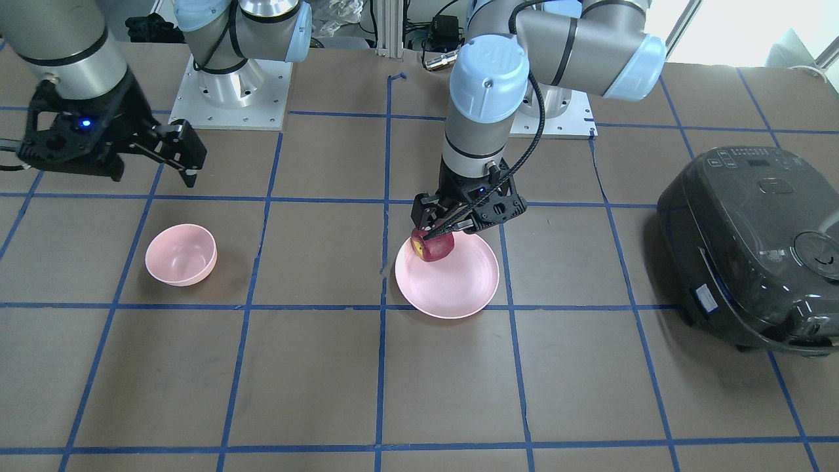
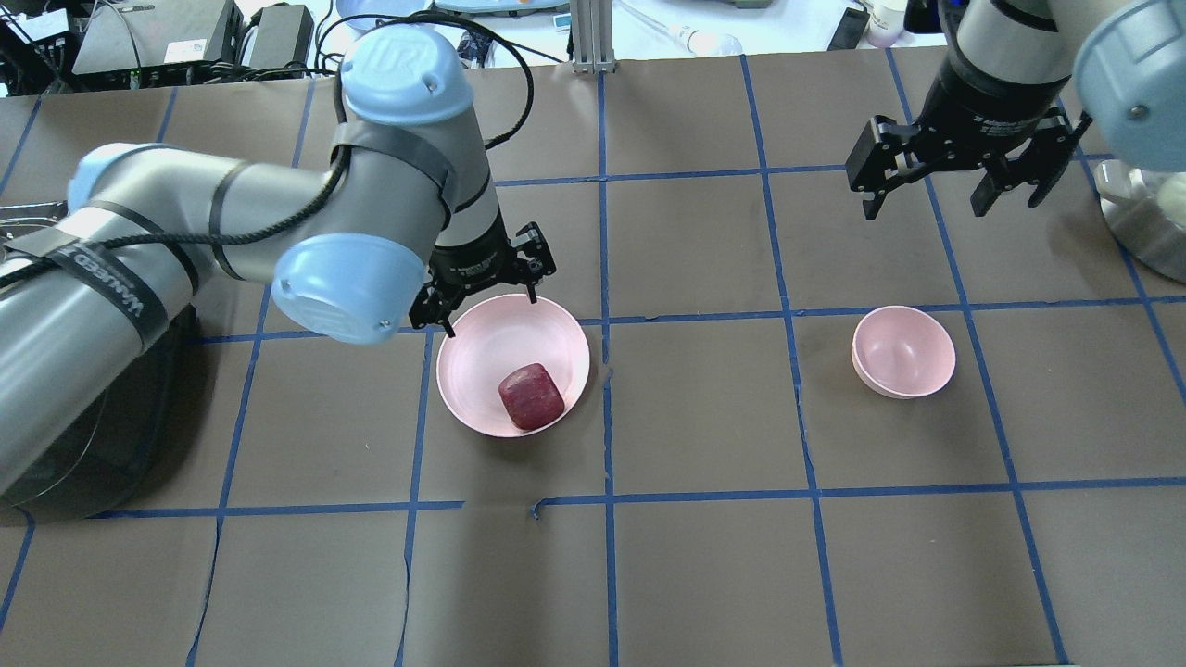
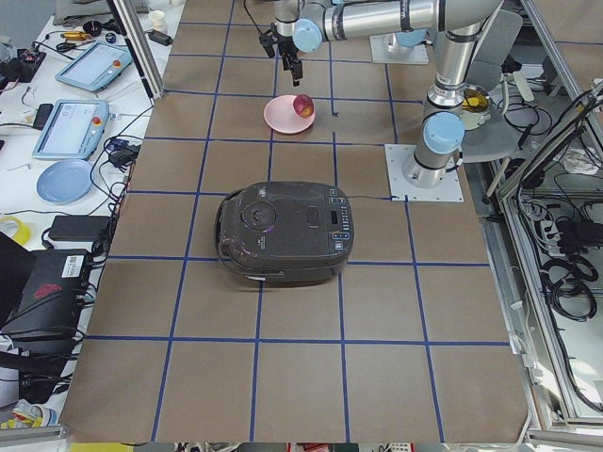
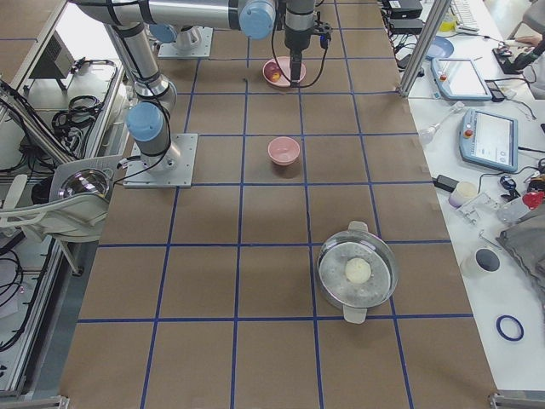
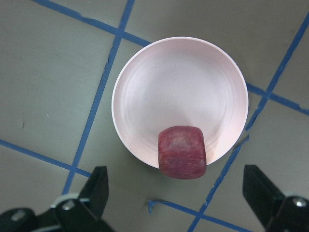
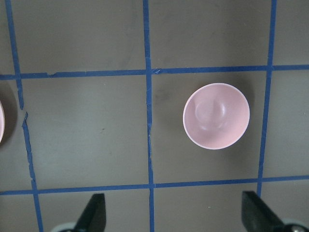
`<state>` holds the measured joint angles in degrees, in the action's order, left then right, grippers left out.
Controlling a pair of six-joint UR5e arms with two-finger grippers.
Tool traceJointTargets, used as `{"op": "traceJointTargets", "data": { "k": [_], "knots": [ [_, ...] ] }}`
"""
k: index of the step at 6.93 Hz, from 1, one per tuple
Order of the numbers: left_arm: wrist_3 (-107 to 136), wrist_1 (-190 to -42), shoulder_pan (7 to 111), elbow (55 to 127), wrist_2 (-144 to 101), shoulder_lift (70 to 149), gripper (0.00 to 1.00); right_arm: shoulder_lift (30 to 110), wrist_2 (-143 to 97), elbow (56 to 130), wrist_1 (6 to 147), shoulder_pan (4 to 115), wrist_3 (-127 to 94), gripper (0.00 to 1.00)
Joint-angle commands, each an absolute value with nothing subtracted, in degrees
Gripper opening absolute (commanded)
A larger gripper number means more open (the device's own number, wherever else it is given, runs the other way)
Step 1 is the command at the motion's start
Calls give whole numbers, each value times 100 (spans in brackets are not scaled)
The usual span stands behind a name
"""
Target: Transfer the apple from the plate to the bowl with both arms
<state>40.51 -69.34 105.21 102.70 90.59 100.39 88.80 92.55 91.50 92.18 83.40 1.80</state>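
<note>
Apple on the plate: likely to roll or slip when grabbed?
Probably won't roll far: the apple looks blocky, with flattish faces. It sits by the rim of the smooth plate, so a nudge might slide it off. Surface looks matte, so grip is probably fair.

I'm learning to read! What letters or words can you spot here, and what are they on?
"UR": on the left arm's blue joint cap.
White letters on its black strap: too blurred to read.
White print low on the right arm: blurred.
Panel labels on the dark cooker: too small.
</note>
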Motion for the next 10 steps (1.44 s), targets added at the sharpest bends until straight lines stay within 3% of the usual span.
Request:
{"op": "traceJointTargets", "data": {
  "k": [1,3,5,6,8,9,10],
  "knots": [
    [4490,-5997,10608,11036,9009,10291,100,8317,9264,9193,9431,7456,733,100],
    [4544,-5915,10679,11144,8678,10528,99,8008,9185,9753,10094,7366,1723,100],
    [4509,-5933,10696,11214,8639,10678,90,7858,9237,10508,10955,7365,1802,100],
    [4509,-5933,10696,11215,8657,10696,73,7762,9202,10825,11421,7365,1793,100],
    [4430,-5889,10696,11171,8666,10679,24,7489,9167,11362,12081,7130,1828,100],
    [4438,-5723,10688,11066,8666,10653,11,7445,9106,11469,12128,7006,1915,100],
    [4447,-5739,10688,10848,8657,10583,8,7410,8923,11505,12129,6996,1916,92]
  ]
}}
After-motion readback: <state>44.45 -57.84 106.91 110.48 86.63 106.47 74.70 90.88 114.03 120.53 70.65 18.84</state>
